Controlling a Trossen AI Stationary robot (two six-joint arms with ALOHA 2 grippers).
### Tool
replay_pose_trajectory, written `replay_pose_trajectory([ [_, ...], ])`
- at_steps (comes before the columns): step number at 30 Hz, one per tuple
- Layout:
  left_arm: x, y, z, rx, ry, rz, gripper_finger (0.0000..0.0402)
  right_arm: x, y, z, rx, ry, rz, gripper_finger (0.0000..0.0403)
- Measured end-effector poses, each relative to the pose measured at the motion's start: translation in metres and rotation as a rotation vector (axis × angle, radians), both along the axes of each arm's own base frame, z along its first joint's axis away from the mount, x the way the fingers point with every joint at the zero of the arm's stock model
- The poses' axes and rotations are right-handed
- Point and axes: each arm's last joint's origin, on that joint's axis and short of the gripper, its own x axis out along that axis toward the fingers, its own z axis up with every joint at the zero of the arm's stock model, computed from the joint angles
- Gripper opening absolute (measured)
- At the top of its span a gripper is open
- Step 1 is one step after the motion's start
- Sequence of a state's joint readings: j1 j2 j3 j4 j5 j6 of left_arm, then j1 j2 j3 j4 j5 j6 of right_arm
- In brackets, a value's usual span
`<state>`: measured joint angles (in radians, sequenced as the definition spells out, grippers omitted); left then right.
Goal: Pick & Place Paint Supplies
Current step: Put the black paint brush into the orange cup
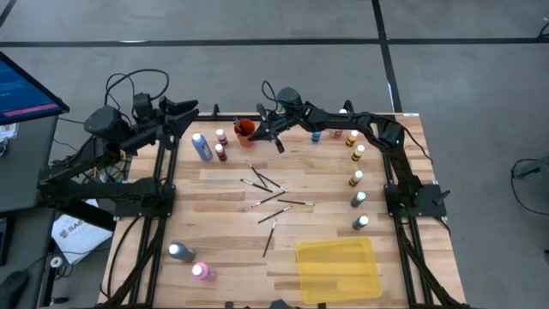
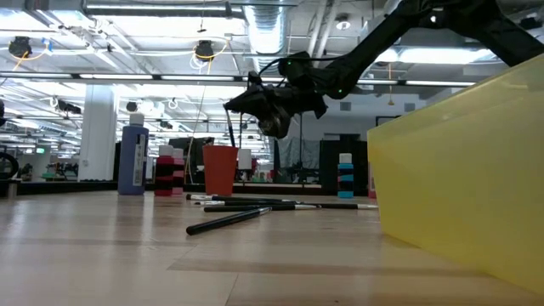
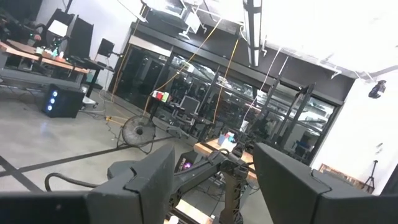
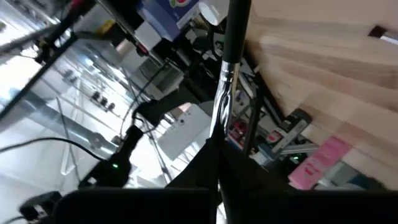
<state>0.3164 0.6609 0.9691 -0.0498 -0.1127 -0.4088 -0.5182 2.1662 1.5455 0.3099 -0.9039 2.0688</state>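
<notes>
Closest to the low camera, the flat yellow rectangular plastic tray [image 1: 338, 269] sits at the near edge of the light wooden slat table [image 1: 223, 184], with two white-capped bottles off toward the left corner, a blue-grey one [image 1: 178, 251] and a pink one [image 1: 200, 271].

Mid-table is a loose scatter of thin dark paintbrushes [image 1: 273, 199], lying flat, some crossing each other. Along the right edge runs a line of small white-capped paint bottles [image 1: 357, 179], yellow and brown ones farther back and greenish ones nearer.

Further back, the right gripper [image 1: 269, 130] is up in the air, just beside the small orange plastic cup [image 1: 245, 130]. Its fingers are clamped tight on one slim dark paintbrush with a metal ferrule [image 4: 227, 56]; the right wrist view shows the brush sticking straight out from between them. The loose brushes are on the table nearer than that gripper, well apart from it.

Left of the cup stand two small red bottles [image 1: 221, 145] and a taller blue bottle [image 1: 202, 147].

Way back at the far left corner, the left gripper [image 1: 183, 110] waits off the table's edge, fingers [image 3: 152, 180] spread apart with nothing between them.
</notes>
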Motion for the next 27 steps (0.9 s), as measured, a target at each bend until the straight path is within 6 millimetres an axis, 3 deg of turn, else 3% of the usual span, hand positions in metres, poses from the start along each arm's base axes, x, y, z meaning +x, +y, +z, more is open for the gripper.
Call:
replay_pose_trajectory([
  [27,-0.0003,-0.0002,0.0014,0.015,-0.010,0.001,0.0211,0.0016,-0.0019,0.0039,-0.042,-0.031,-0.064,0.0000],
])
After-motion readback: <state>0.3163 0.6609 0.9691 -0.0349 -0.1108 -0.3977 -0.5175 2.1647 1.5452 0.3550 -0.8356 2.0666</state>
